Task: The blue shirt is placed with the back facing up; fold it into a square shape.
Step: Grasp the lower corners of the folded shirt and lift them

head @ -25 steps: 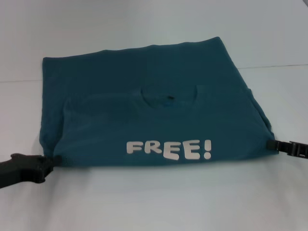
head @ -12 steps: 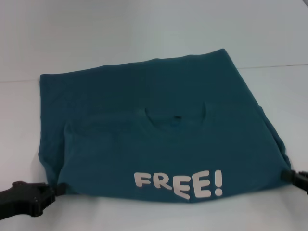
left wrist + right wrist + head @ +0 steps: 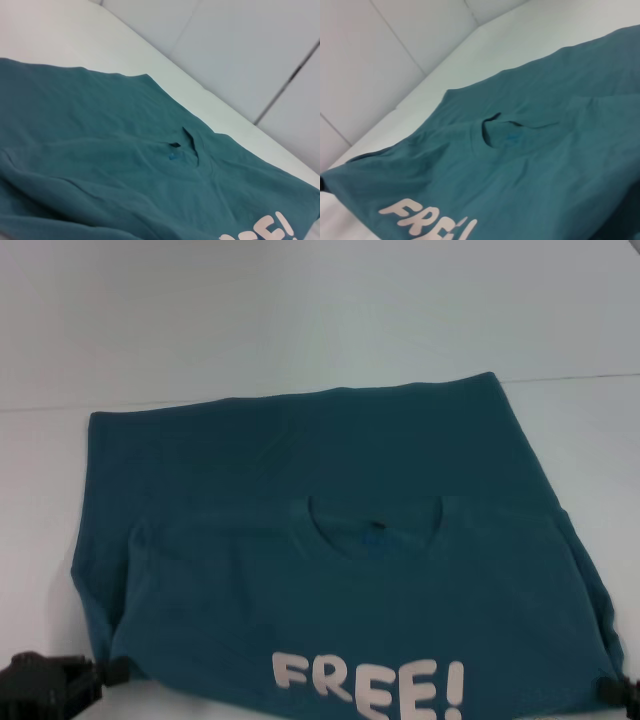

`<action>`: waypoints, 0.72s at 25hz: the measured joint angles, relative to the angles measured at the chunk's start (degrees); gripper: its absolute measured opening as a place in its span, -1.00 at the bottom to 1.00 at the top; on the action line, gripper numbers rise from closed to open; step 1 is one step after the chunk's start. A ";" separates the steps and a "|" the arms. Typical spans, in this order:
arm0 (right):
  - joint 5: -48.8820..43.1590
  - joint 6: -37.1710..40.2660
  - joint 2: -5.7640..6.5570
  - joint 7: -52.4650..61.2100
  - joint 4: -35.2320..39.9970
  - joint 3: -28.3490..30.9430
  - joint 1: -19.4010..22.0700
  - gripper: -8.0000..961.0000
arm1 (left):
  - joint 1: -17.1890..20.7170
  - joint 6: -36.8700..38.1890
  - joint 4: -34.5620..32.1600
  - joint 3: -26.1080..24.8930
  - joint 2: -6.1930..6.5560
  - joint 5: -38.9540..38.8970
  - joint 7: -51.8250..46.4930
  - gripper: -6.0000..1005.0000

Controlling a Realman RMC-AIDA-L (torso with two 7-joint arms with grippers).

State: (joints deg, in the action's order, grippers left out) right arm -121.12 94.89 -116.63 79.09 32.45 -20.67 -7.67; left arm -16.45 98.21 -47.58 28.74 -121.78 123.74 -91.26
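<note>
Blue shirt (image 3: 330, 570) doubled over (collar showing); white "FREE!" faces up

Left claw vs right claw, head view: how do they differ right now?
The left claw shows its black body beside the blue shirt's near left corner; of the right claw only a black tip shows, at the near right corner. The left one sits slightly higher in the picture. Both pinch the folded-over layer bearing the FREE! lettering, low over the white table.
</note>
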 joint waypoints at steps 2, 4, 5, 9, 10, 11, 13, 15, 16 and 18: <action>0.00 1.38 -0.01 -1.15 0.02 0.08 1.08 -0.87 | 0.48 1.45 -0.20 -0.04 0.00 0.65 0.28 -0.99; 0.00 2.09 -0.01 -1.79 0.04 0.16 2.24 -0.87 | 0.76 2.68 -0.24 -0.14 -0.02 1.23 0.48 -0.99; 0.00 2.23 -0.01 -2.00 0.04 0.18 2.73 -0.87 | 0.85 3.50 -0.24 -0.36 -0.03 1.82 0.53 -0.99; -0.06 3.75 0.15 -3.31 0.07 0.59 4.75 -0.87 | 1.28 5.61 -0.24 -1.40 -0.04 3.64 0.57 -0.99; -0.07 4.18 0.21 -3.80 0.07 0.88 5.19 -0.87 | 1.42 6.02 -0.24 -1.50 -0.04 3.80 0.56 -0.99; -0.08 4.49 0.28 -4.20 0.07 1.09 5.52 -0.87 | 1.55 6.41 -0.24 -1.55 -0.04 3.90 0.57 -0.99; -0.24 4.90 0.47 -4.66 0.07 1.37 5.93 -0.87 | 1.74 6.94 -0.29 -1.58 0.00 4.27 0.54 -0.99; -0.93 5.21 0.68 -4.76 0.07 1.69 6.06 -0.87 | 1.72 7.76 -0.36 -1.78 0.15 5.07 0.43 -0.99; -1.43 5.44 0.73 -4.76 0.08 1.97 6.10 -0.87 | 1.63 8.36 -0.37 -1.95 0.21 5.55 0.42 -0.99; -2.97 6.03 0.79 -4.89 0.15 3.00 6.13 -0.87 | 1.53 9.58 -0.40 -2.25 0.26 6.23 0.44 -0.99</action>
State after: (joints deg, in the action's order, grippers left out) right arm -124.09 100.91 -115.84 74.20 32.60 -17.68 -1.55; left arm -14.93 107.79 -47.98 26.49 -121.51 129.97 -90.82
